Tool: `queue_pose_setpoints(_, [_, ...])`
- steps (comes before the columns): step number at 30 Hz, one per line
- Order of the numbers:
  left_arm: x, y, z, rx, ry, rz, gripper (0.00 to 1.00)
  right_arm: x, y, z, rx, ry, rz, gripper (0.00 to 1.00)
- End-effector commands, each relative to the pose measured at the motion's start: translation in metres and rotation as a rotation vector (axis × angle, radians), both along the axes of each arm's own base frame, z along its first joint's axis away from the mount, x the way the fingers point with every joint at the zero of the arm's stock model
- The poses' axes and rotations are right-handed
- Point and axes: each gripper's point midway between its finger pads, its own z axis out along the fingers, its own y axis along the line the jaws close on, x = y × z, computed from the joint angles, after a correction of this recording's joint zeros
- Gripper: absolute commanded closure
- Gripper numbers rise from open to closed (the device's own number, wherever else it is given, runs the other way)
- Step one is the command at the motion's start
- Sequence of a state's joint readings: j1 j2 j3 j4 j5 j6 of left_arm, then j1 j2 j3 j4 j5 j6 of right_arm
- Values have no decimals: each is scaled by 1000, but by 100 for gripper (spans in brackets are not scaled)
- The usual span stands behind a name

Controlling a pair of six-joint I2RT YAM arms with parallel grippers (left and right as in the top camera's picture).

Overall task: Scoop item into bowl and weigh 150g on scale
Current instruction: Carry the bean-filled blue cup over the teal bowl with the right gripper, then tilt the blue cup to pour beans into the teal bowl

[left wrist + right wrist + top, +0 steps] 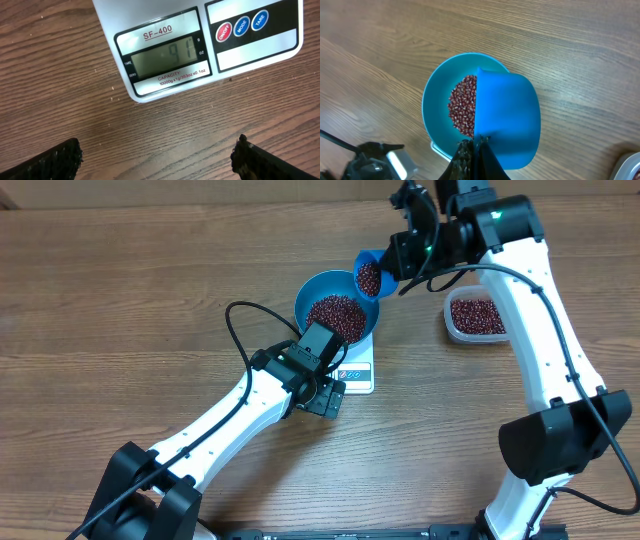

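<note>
- The blue bowl (306,298) sits on the scale (135,15), mid-surface, partly filled with beans (337,315).
- The right pincer (474,155), pinching the handle of a blue scoop (507,120), tips it over the bowl's rim with beans inside.
- The left pincer (157,152), spread wide and empty, hovers by the scale's front edge.
- The display appears short of target, so more scooping from the tub (449,320), nearer the right edge, is likely needed.
</note>
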State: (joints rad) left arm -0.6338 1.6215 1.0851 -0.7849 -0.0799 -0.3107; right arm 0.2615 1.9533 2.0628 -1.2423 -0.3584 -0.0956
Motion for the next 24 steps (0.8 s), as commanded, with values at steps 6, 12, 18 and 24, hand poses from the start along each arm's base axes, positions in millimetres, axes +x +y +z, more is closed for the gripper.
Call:
queue_pose_setpoints(6, [0,5,-3,18,1,-10,0,-4,15,18,-122,-149,128,96])
queue_pose_setpoints(12, [0,5,-3,18,2,-9,0,-8,25,17,-179,-190,195,96])
queue_pose_setpoints(18, [0,5,-3,18,2,-10,0,-8,31,16,-244,-231,224,96])
queue_pose_setpoints(24, [0,5,-3,18,1,-10,0,-8,38,18,-237,-248,235,96])
